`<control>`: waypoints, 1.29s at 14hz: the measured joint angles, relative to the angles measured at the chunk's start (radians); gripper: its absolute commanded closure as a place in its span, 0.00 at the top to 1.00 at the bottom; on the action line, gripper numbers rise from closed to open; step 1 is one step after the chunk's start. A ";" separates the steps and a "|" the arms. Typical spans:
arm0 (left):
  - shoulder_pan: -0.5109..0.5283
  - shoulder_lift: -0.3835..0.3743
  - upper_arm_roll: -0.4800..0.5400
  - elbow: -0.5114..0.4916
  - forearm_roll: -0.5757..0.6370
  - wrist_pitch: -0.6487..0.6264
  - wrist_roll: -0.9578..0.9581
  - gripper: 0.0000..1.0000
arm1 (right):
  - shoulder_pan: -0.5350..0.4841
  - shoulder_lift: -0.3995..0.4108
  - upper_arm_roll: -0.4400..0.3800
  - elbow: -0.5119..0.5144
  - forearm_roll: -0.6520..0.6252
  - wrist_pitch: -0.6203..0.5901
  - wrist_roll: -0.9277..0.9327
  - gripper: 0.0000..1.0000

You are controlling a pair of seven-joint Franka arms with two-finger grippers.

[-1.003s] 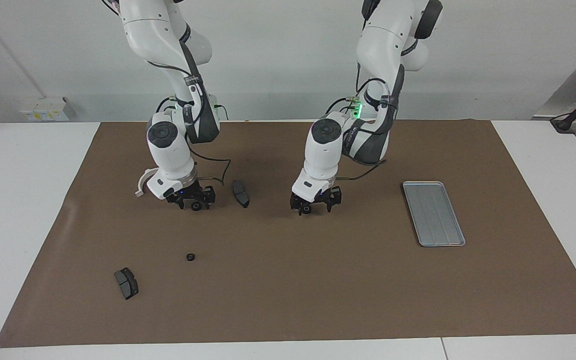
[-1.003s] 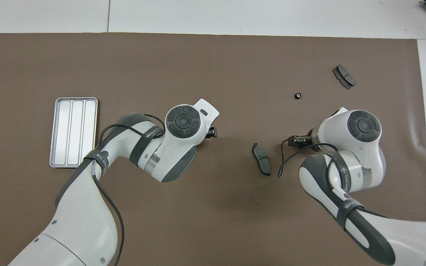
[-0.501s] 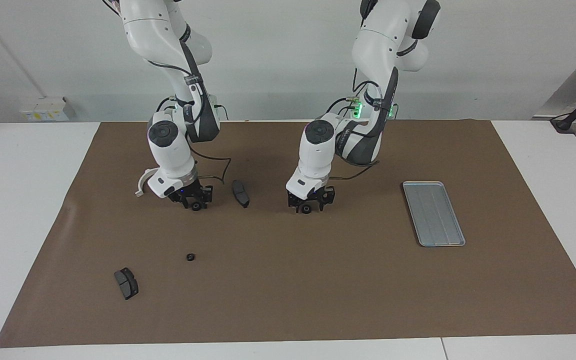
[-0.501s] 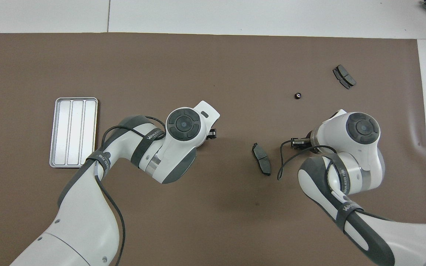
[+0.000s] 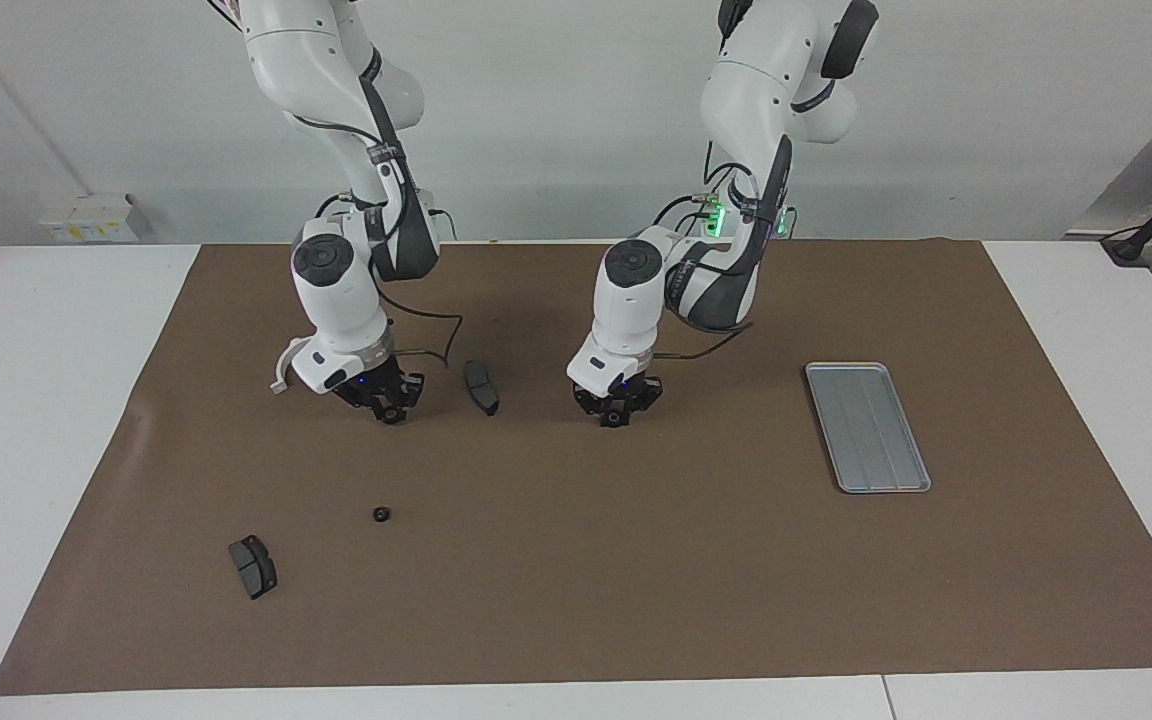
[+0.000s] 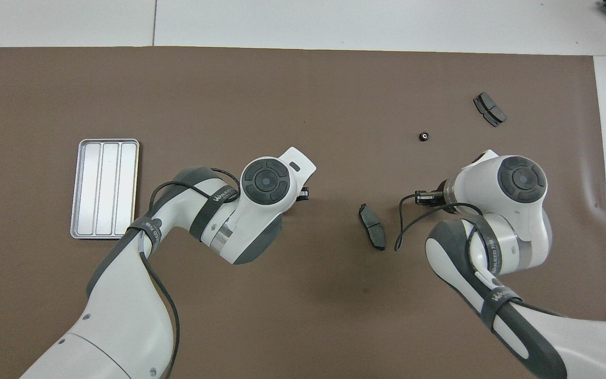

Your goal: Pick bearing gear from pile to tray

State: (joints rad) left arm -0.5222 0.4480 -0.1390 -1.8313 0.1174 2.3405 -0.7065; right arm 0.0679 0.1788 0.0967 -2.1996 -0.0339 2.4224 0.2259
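Across the brown mat [image 5: 576, 600], closing both grippers at once, low down at mat level. Drawing the left gripper [image 5: 617, 412] in from the wide spread of a second ago, now pinching narrow around a small round black bearing gear [image 5: 616, 419] between the fingertips. Doing the same with the right gripper [image 5: 392, 408] toward the right arm's end of the table, fingers now narrowed onto a second bearing gear [image 5: 393, 415], just beside the white bracket [image 5: 282, 366] half hidden by the wrist. Shifting the left wrist slightly while closing; barely moving the right one.

Leaving everything else alone: one brake pad [image 5: 481, 387] lying between the two grippers, the other brake pad [image 5: 252, 566] and a loose gear [image 5: 380, 514] lying farther from the robots, well apart from both hands. Keeping the tray [image 5: 867, 427] empty at the left arm's end of the table, well apart from the left gripper.

Reading this as the grasp step finishing, probably with two gears in hand and none delivered yet. Not yet showing any lift, so not yet proving either hold. Expecting next a straight rise, then a carry over to the tray for the left hand; needing a longer reach or a handover for the right. Risking a slip with such small round parts.
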 measured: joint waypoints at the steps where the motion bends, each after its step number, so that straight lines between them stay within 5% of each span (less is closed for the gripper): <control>1: 0.000 0.000 0.000 0.000 0.000 0.000 0.000 0.13 | 0.000 0.000 0.000 0.014 0.001 -0.007 0.000 0.00; 4: 0.000 0.000 0.000 0.000 0.000 0.000 0.000 0.03 | 0.005 0.000 0.001 0.055 0.018 -0.030 0.003 0.00; 9: 0.024 0.000 0.009 0.027 0.000 -0.023 -0.001 0.04 | 0.063 0.023 0.004 0.118 0.052 -0.030 0.134 0.00; 13: 0.205 -0.016 0.016 0.137 -0.026 -0.163 0.166 0.05 | 0.198 0.083 0.008 0.214 0.052 -0.032 0.391 0.00; 18: 0.439 -0.033 0.019 0.138 -0.052 -0.204 0.467 0.11 | 0.394 0.241 0.008 0.398 0.001 -0.047 0.744 0.00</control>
State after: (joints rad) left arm -0.0833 0.4146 -0.1199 -1.6930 0.0655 2.1366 -0.2397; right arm 0.4614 0.4198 0.1051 -1.8017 -0.0330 2.3752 0.9702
